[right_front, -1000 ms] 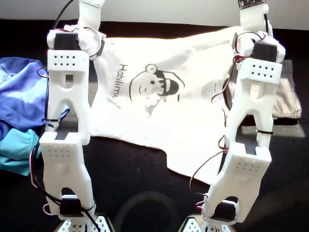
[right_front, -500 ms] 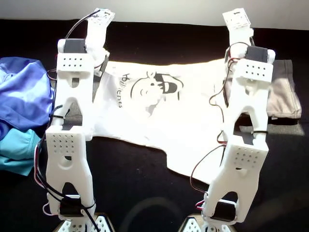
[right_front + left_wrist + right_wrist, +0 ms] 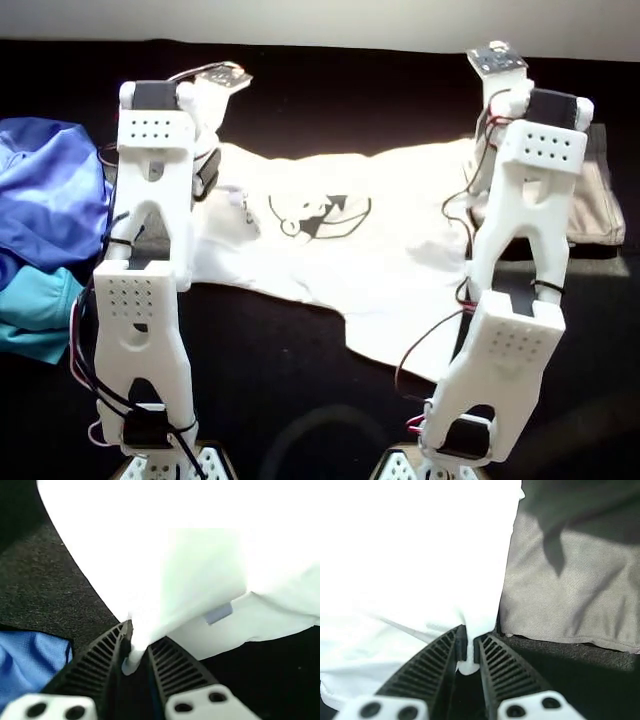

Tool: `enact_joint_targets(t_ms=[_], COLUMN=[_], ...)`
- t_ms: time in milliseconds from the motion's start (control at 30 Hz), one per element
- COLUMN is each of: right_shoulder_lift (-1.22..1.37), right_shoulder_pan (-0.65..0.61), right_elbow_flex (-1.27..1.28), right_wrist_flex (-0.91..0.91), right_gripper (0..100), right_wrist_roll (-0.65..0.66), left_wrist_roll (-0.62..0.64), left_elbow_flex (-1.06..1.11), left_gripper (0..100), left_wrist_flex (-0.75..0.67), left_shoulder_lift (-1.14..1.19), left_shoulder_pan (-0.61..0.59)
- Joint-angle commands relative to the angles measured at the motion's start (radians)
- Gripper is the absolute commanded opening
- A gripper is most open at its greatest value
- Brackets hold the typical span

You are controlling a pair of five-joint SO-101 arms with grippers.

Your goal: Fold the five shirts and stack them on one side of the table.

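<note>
Cloth first: the white shirt lies mid-table, its far corners pinched tight by the left gripper and right gripper. Carrying both corners level toward the near hem should land the fold square, clear of the grey shirt alongside.

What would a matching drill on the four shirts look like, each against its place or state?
Things:
1. white shirt
2. blue shirt
3. teal shirt
4. beige folded shirt

Places or states:
A. folded flat, beside the right arm
B. crumpled heap beside the left arm
C. pinched in the left gripper and the right gripper
D. showing beside the blue heap, on the side nearer the arm bases

Pairs: 1-C, 2-B, 3-D, 4-A
</note>
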Motion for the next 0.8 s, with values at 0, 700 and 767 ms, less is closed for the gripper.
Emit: enact_joint_targets(t_ms=[0,700,767], right_shoulder_lift=[-0.085,-1.018,-1.063], right_shoulder_pan=[0.053,0.087,0.082], right_elbow_flex=[0.024,1.351,1.385], right_wrist_flex=[0.016,-0.271,-0.248], right_gripper=[0.6,0.6,0.6], right_wrist_roll=[-0.021,0.012,0.012], left_wrist_roll=[0.029,0.031,0.031], left_elbow_flex=[0.071,0.559,0.585], left_gripper=[1,1,1], left_wrist_flex=[0.012,-0.014,-0.015], left_shoulder_lift=[-0.074,-0.302,-0.297], left_shoulder_pan=[0.002,0.036,0.038])
